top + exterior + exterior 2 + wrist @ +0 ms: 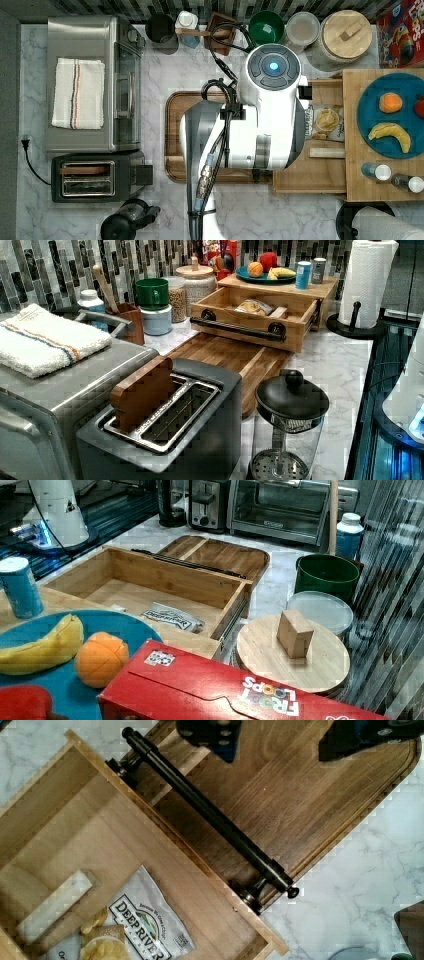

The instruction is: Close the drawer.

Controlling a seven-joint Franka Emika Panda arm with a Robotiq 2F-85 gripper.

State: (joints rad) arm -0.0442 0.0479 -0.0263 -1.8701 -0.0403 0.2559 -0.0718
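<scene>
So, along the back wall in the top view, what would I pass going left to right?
Black cup → white-capped bottle → brown utensil holder → green mug → clear lidded container → wooden-lidded jar → red cereal box.

Even, bright overhead light; soft shadows. Glare on marble counter (pixel 345 365). Blocky compression throughout; dim right-view background.

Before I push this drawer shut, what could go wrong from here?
1. The gripper hangs over the cutting board, apart from the black handle; a push begun off-centre might skew the open drawer on its slides.
2. The chip bag and a pale block lie loose inside and may slide.
3. The drawer's front overhangs the cutting board, so a low approach could hit the board.
</scene>
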